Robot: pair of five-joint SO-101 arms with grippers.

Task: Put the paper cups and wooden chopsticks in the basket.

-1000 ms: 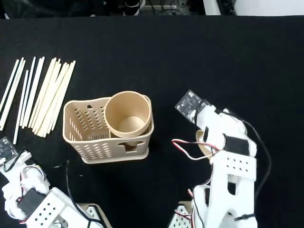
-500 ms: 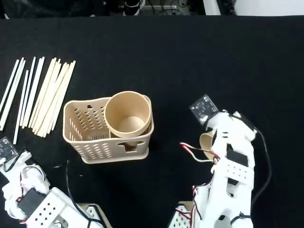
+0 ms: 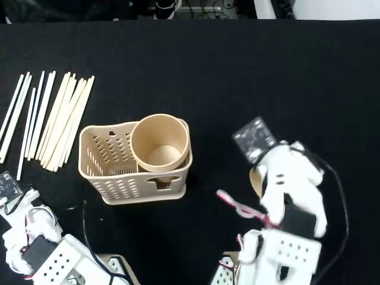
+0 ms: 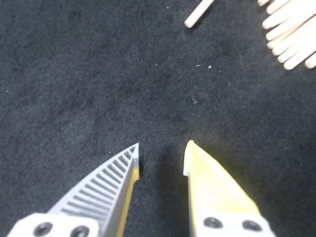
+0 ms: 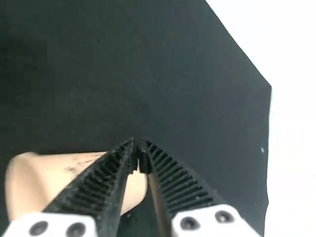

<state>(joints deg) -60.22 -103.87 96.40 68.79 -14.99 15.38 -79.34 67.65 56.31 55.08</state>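
Observation:
A beige slotted basket (image 3: pixel 113 178) stands left of the table's middle with one paper cup (image 3: pixel 159 142) upright in its right half. Several wooden chopsticks (image 3: pixel 59 122) lie in a fan at the far left. The right arm (image 3: pixel 291 184) is right of the basket, and a second paper cup (image 3: pixel 255 181) peeks out from under it. In the right wrist view my right gripper (image 5: pixel 138 143) is shut on nothing, above this cup. My left gripper (image 4: pixel 162 147) is open just above the black cloth, near the chopstick ends (image 4: pixel 291 24), holding nothing.
Black cloth covers the whole table, and its right edge (image 5: pixel 247 64) meets a white floor. The left arm (image 3: pixel 35 249) sits at the front left corner. A loose chopstick end (image 4: pixel 200 12) lies apart from the bundle.
The right arm has shifted rightward away from the basket and risen toward the camera, with the cup under it. The left arm, basket and chopsticks have not moved.

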